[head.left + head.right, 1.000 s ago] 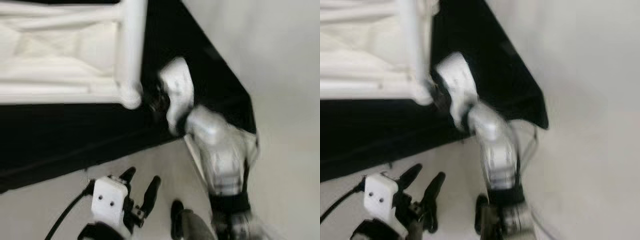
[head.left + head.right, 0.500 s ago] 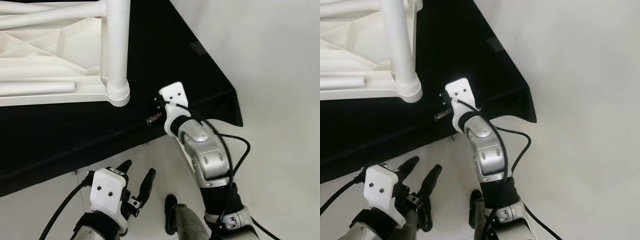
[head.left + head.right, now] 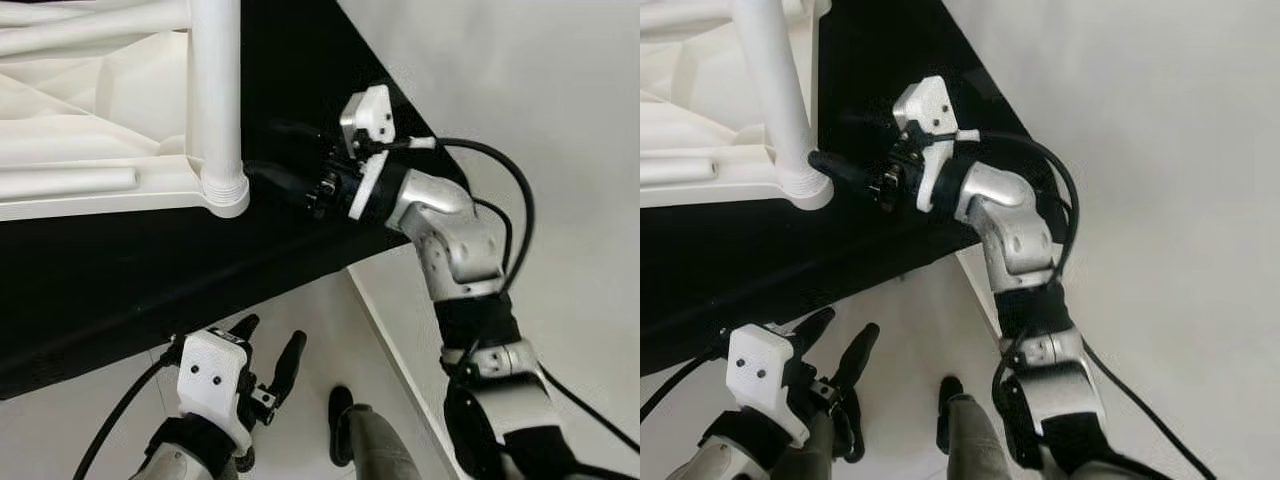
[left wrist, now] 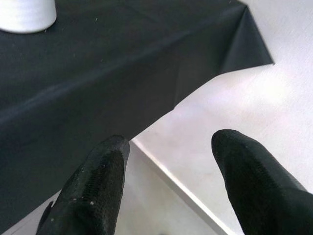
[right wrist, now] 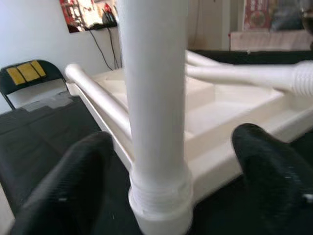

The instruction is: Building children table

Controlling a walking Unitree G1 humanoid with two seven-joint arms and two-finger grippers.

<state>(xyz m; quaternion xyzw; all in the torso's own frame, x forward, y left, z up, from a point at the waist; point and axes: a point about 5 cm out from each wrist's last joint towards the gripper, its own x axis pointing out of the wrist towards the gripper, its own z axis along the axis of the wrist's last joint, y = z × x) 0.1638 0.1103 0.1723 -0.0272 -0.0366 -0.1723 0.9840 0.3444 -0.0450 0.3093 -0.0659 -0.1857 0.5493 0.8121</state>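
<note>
Table: the white plastic children's table (image 3: 90,150) lies upside down on a surface draped in black cloth (image 3: 110,270), at the far left of the scene.
Leg: one white leg (image 3: 215,90) stands upright in the corner socket nearest the robot, its ribbed collar seated at the base. A second leg (image 3: 65,182) lies flat along the underside.
Right gripper: the right gripper (image 5: 171,161) reaches in from the right, level with the collar. Its two black fingers (image 5: 73,181) are spread wide, not yet around the upright leg, gripping nothing. I cannot tell whether either finger touches the leg.
Left gripper: the left gripper (image 3: 262,352) hangs low on the near side, over the pale floor (image 3: 330,310) just off the cloth's edge, fingers parted and holding nothing.
Risk, closing: if the fingers close off centre on the round, smooth leg, it could slip sideways out of the grip, or the push could tilt it in its socket.
Risk, turning: if the leg has to be screwed in, I judge a weak pinch may spin on the plastic without tightening.
Risk, sliding: the table looks light, so a sideways shove might slide it on the cloth, perhaps dragging the cloth too.
Writing: none legible. Far-off posters (image 5: 88,12) on a wall are too blurred to read, and yellow patches mark a dark chair (image 5: 29,73) beyond.
</note>
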